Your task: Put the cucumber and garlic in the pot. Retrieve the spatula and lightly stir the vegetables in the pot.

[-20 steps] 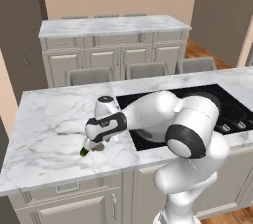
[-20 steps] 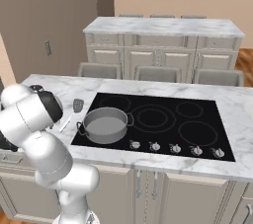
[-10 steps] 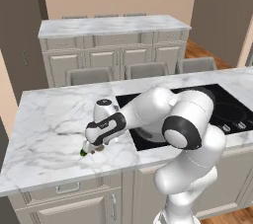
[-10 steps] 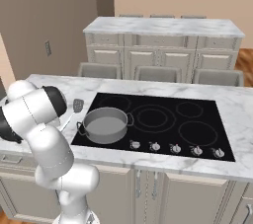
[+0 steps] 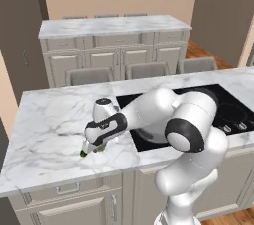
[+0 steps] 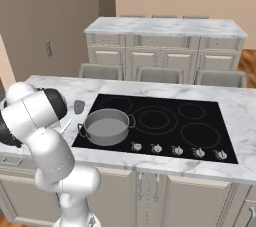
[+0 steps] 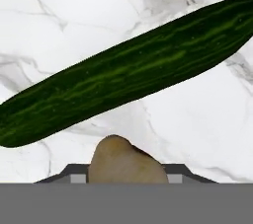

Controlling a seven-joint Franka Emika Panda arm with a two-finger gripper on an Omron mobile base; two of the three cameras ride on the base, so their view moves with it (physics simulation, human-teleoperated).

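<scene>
The gripper [image 5: 87,148] hung low over the marble table [image 5: 44,125], down at the garlic between its fingers, next to the cucumber [image 7: 126,70], which lay flat across the hand view with the garlic [image 7: 126,163] right beside it at the bottom edge; whether the jaws were open or closed could not be told, as the garlic hid them. With the two so close together, lifting the garlic might nudge the slender cucumber so it rolled away. The pot [image 6: 106,126] sat on the cooktop [image 6: 165,121] with the spatula [image 6: 75,111] just left of it.
</scene>
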